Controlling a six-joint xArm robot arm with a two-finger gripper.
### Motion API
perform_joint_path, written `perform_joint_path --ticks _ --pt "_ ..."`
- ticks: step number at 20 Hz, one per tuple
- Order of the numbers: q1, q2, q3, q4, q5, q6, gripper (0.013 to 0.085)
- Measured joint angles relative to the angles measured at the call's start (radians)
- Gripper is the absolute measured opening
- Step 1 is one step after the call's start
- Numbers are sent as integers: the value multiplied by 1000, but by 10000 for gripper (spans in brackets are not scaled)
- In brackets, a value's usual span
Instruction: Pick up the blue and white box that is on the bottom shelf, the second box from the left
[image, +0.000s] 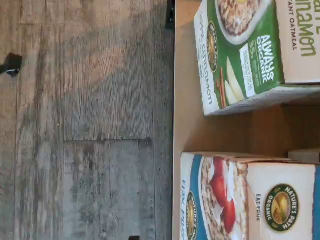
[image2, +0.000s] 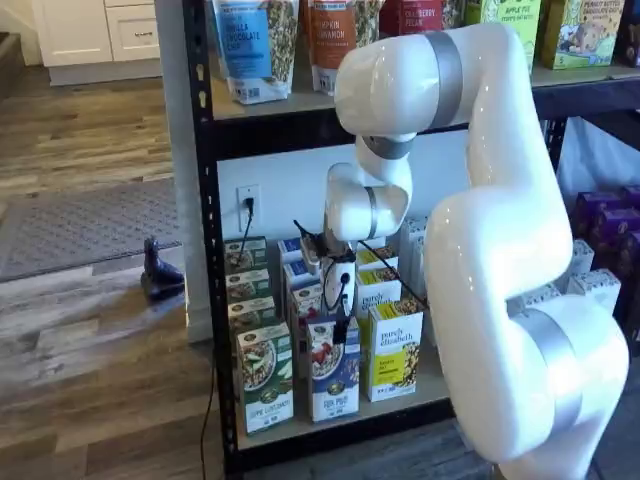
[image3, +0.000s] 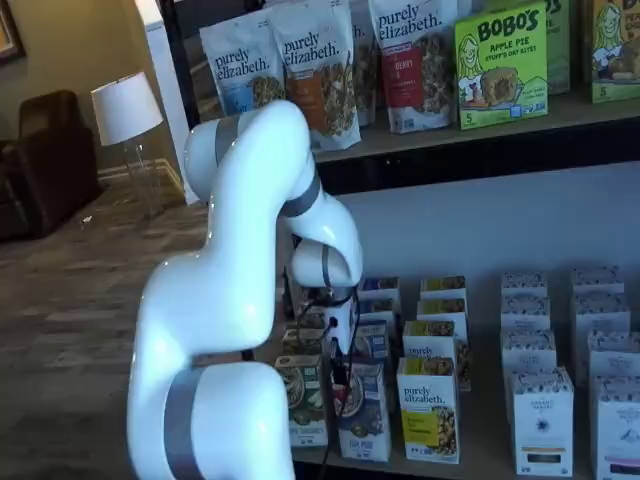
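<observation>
While the gripper hangs before the blue and white box, it is wide open.

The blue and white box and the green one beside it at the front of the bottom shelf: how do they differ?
The blue and white box shows a bowl with red berries; the green and white box shows oats with apple slices and a cinnamon stick, clearest in the wrist view. The gripper hangs just in front of the blue box, not the green one. The blue box stands between the green box and a yellow carton. Both are upright, similar in size and front their rows on the bottom shelf.
</observation>
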Motion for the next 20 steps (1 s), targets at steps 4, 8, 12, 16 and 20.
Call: perform_joint_path --ticks 4,8,12,16,20 --pt "7 2 16 -3 -43 8 850" --pt "12 11 16 29 -56 -17 850" --pt "10 28 3 64 -67 -49 850" --pt "0 56 -33 76 -60 -69 850" --pt "-14 95 -92 58 -38 -65 850"
